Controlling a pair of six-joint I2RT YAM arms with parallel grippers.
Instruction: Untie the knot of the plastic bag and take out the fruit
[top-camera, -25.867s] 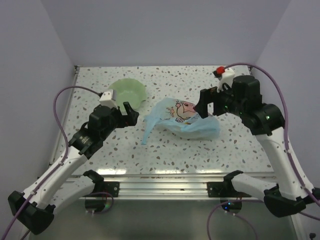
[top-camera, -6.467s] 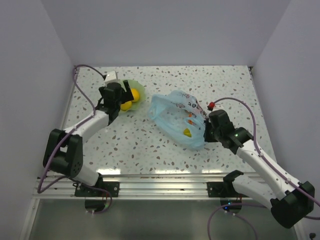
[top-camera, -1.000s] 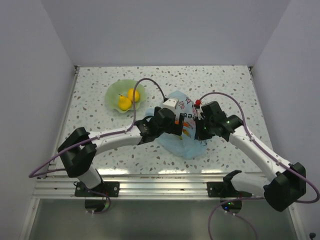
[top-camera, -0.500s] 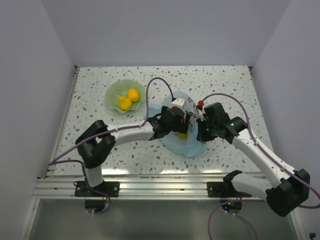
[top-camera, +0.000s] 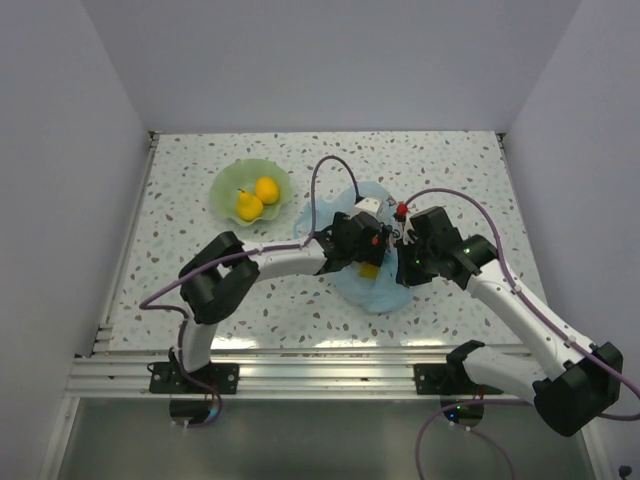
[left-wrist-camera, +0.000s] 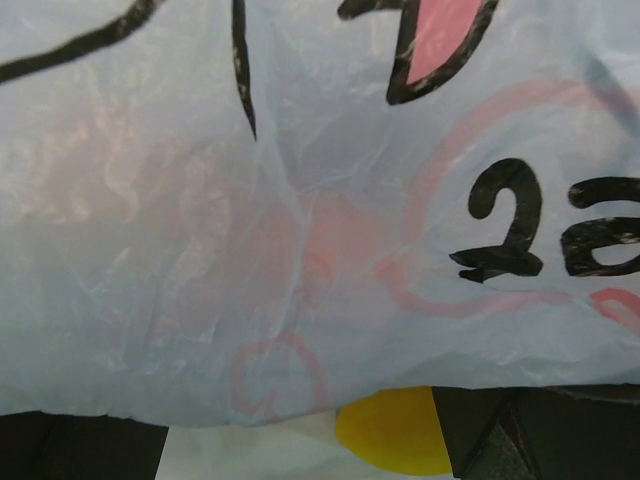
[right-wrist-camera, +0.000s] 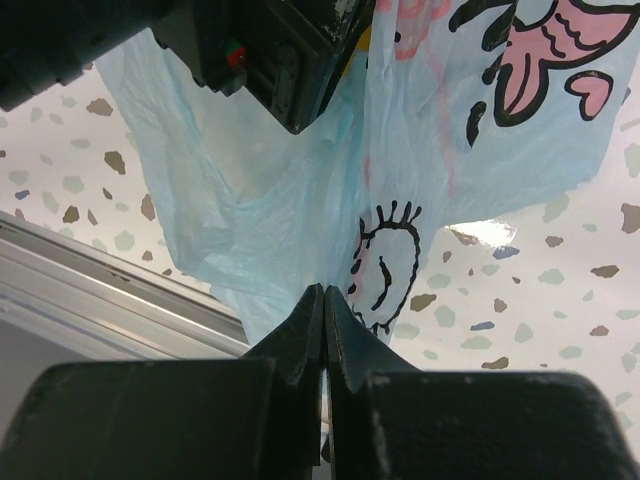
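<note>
I am pinching my right claw (right-wrist-camera: 325, 305) together on the plastic bag (right-wrist-camera: 250, 210) lying mid-tabletop (top-camera: 200, 260), while my left claw (top-camera: 372, 247) is spreading wide apart inside it, beside a yellow fruit (left-wrist-camera: 395, 432).

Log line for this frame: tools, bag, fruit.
left tool: open, at plastic bag, yellow fruit ahead | right tool: shut on plastic bag | bowl: two fruit
</note>
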